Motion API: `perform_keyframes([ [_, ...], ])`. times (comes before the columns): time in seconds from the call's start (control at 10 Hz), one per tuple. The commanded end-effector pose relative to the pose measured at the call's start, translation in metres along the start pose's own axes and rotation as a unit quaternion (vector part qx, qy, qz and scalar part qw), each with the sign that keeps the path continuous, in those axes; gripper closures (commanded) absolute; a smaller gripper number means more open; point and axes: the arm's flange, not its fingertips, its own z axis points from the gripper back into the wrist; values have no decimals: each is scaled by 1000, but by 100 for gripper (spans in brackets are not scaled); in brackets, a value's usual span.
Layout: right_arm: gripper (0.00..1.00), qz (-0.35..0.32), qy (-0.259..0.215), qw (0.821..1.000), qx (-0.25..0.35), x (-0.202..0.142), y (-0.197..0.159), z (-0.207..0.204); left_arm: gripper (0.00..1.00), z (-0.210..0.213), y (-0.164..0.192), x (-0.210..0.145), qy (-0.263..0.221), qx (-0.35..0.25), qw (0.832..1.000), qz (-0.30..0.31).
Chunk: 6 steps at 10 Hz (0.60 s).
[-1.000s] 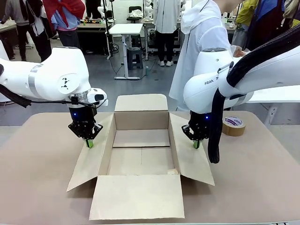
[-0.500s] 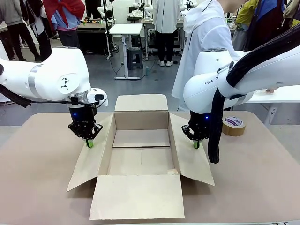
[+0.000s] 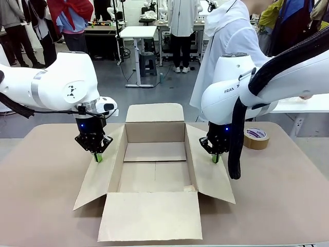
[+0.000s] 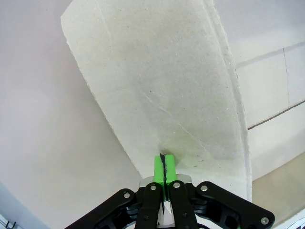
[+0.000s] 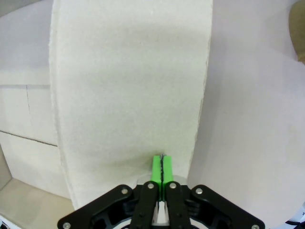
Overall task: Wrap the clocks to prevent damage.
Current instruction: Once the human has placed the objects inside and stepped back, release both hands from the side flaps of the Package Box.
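Two grippers: both clamped fully shut, green pads pressed together, nothing held.
left gripper (image 3: 97, 157): pointing straight down at the left side flap (image 3: 100, 180), tips by its outer edge.
left contact: in the wrist view the tips (image 4: 163, 161) look to be on the flap (image 4: 162, 86); can't confirm touch.
right gripper (image 3: 215, 159): same pose on the right side flap (image 3: 212, 181), tips (image 5: 162, 161) near that flap's outer edge.
carton (image 3: 154, 132): brown, open, four flaps splayed out, mid-table between the arms; bare cardboard floor inside.
tape roll (image 3: 255, 138): brown, lying flat on the table (image 3: 41, 200), right of the carton, apart from it.
person (image 3: 226, 46): white top, standing at the far side, right of centre.
clocks: can't tell where they are.
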Motion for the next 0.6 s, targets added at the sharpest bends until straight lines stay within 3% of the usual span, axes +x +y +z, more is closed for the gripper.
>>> perform_keyframes([
  [0.0, 99, 3, 1, 1000, -4, -1, 1, 0, 100, -1, 0, -1, 4, 1, 1000, -5],
  [0.5, 99, 3, 1, 1000, -4, -1, 1, 0, 100, -1, 0, -1, 4, 1, 1000, -5],
])
